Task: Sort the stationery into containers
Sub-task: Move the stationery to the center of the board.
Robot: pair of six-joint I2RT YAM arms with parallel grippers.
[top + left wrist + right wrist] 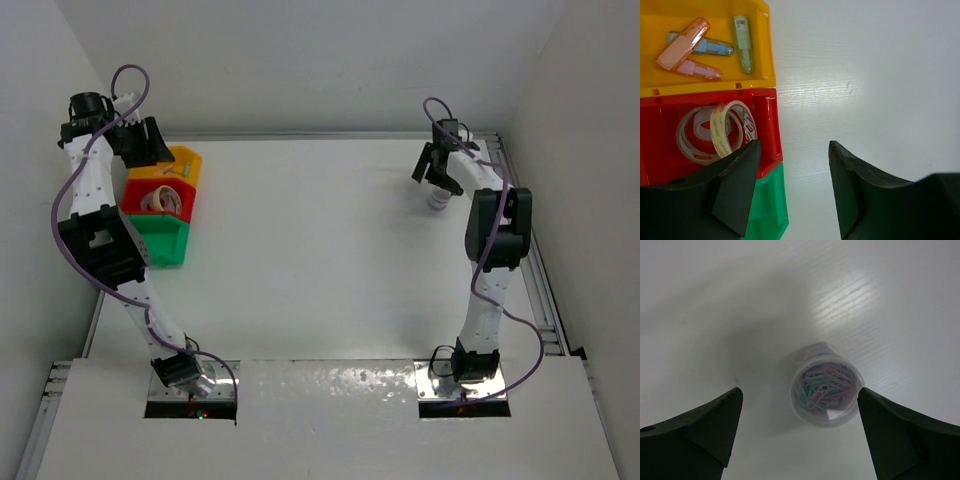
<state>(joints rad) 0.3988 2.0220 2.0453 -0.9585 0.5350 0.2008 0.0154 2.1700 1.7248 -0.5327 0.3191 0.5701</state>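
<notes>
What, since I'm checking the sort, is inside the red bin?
Red bin: a clear tape ring with a whitish ring leaning on it. The left jaw covers part of the bin.

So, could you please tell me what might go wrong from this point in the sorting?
1. The clear tub of paper clips sits off-centre in the open right tool, close to one finger. Closing may shove or tip it, and I cannot tell whether it has a lid.
2. The left tool hangs open over the front edge of the red bin. Moving down from here could strike that wall and knock it.
</notes>
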